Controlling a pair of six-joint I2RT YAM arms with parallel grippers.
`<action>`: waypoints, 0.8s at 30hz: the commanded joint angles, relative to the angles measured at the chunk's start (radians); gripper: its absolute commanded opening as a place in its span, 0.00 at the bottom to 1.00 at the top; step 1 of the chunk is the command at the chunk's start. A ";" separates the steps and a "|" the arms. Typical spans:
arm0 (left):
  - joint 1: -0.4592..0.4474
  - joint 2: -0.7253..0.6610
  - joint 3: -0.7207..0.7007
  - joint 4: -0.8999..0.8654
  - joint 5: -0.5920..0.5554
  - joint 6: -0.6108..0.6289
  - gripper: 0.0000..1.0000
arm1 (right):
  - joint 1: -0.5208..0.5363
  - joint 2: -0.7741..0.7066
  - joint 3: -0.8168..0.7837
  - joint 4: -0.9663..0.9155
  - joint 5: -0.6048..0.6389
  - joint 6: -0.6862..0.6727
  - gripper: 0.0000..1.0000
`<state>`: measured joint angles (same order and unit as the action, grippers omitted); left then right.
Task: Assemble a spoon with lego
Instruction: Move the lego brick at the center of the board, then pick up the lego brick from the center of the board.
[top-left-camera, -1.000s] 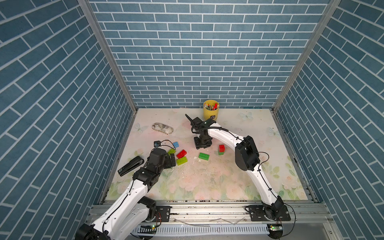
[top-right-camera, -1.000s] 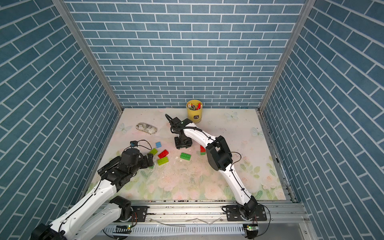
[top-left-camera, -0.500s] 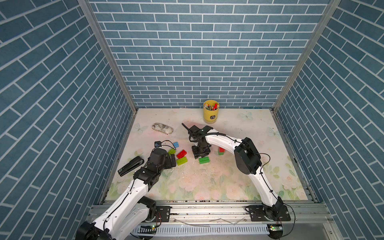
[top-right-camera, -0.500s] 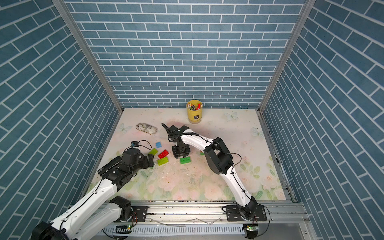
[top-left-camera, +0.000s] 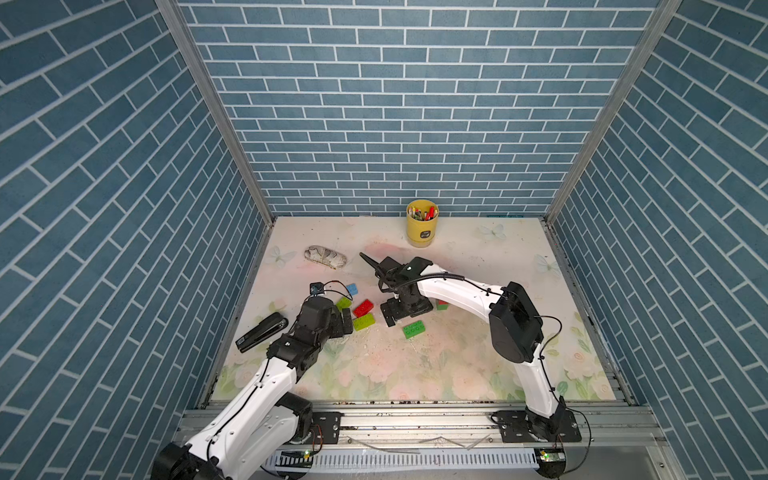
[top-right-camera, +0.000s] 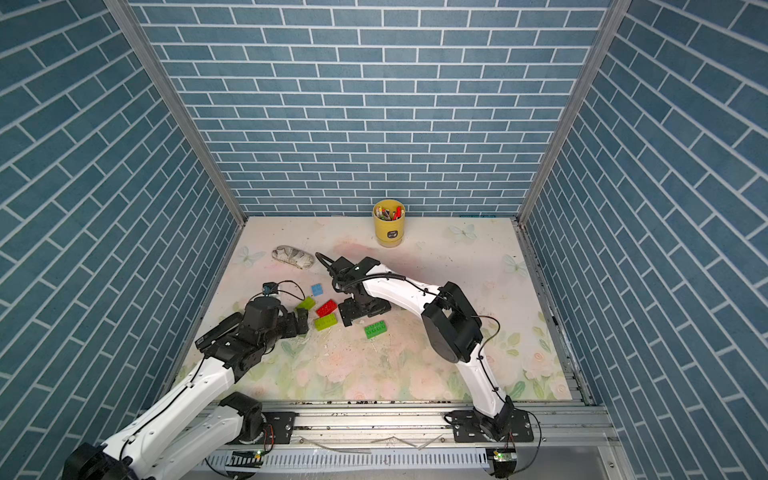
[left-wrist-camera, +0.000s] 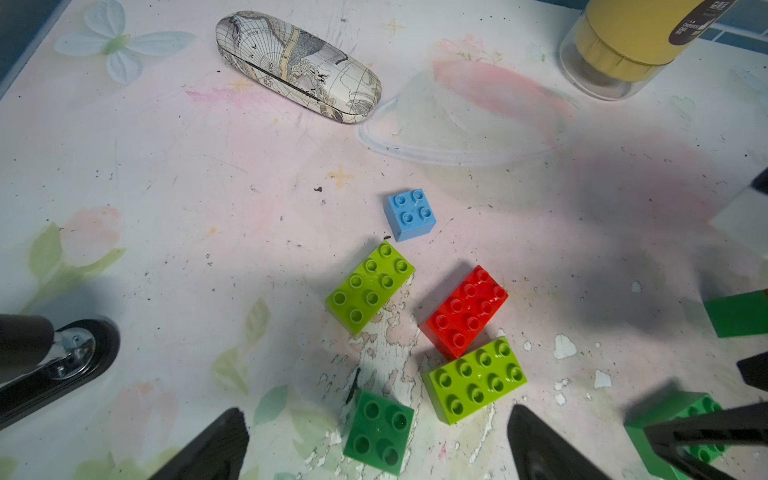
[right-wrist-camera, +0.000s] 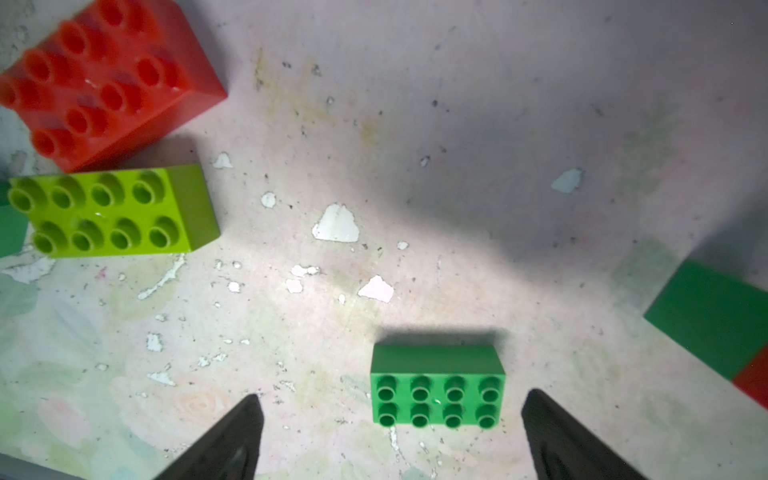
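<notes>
The right gripper (right-wrist-camera: 392, 395) is being held wide open and empty, an oblong green brick (right-wrist-camera: 438, 401) lying loose between its fingers. The left gripper (left-wrist-camera: 376, 410) is being held equally wide around an untouched square green brick (left-wrist-camera: 380, 432). A red brick (left-wrist-camera: 465, 311), lime bricks (left-wrist-camera: 370, 286) and a blue brick (left-wrist-camera: 410, 214) are lying unjoined nearby.

Robot test booth in a lab.
Blue brick-print walls (top-left-camera: 374, 124) box in a flower-patterned surface (top-left-camera: 478, 257); a white left arm (top-left-camera: 257, 386) and right arm (top-left-camera: 457, 291) are bolted to a metal rail (top-left-camera: 415, 419).

red brick (left-wrist-camera: 463, 311), light-blue brick (left-wrist-camera: 410, 214), map-print case (left-wrist-camera: 297, 66), yellow cup (top-left-camera: 422, 224)
</notes>
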<state>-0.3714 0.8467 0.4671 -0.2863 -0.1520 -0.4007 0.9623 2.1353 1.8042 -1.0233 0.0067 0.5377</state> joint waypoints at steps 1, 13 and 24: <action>0.005 0.011 0.017 -0.006 0.009 0.003 0.99 | -0.008 -0.014 -0.052 -0.022 0.038 0.016 0.99; 0.005 0.026 0.020 -0.002 0.014 0.006 0.99 | -0.009 0.020 -0.117 0.044 -0.012 0.008 0.87; 0.006 0.032 0.019 0.001 0.016 0.008 0.99 | -0.016 0.046 -0.139 0.044 -0.022 0.008 0.81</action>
<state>-0.3714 0.8753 0.4671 -0.2855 -0.1371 -0.4004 0.9497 2.1647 1.6775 -0.9676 -0.0048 0.5354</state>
